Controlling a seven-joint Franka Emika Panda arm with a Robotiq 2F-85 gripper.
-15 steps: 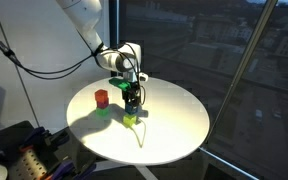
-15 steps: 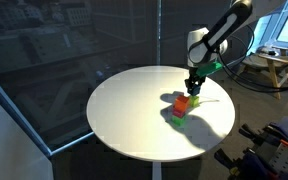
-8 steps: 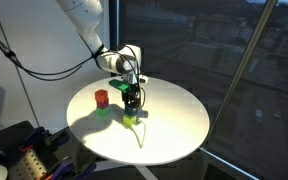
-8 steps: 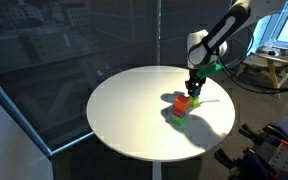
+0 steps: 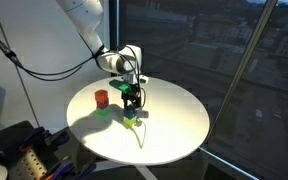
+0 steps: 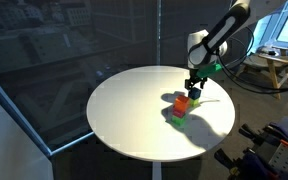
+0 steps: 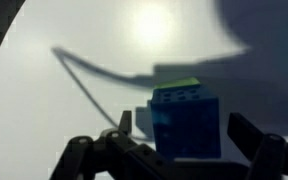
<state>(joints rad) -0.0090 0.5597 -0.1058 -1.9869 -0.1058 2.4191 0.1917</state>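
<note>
In the wrist view a blue block (image 7: 189,118) stands between my fingers, with a green block's edge (image 7: 176,87) showing beyond it. My gripper (image 7: 182,130) is open, and a gap shows on each side between the block and the fingertips (image 7: 125,124). In both exterior views the gripper (image 5: 131,99) (image 6: 194,89) hangs low over the round white table (image 5: 174,120), straddling a small stack whose bottom block is yellow-green (image 5: 131,118). Close beside it a red block (image 5: 101,97) (image 6: 182,101) sits on another block, which sits on a green block (image 5: 103,108) (image 6: 178,113).
The table (image 6: 124,110) stands next to dark glass walls (image 5: 214,60). A long thin shadow (image 7: 94,80) crosses its bright top. Equipment stands on the floor beside the table (image 5: 14,150) (image 6: 269,150).
The jaws have opened and let go of the blue block, which stays on the stack. The arm has not moved.
</note>
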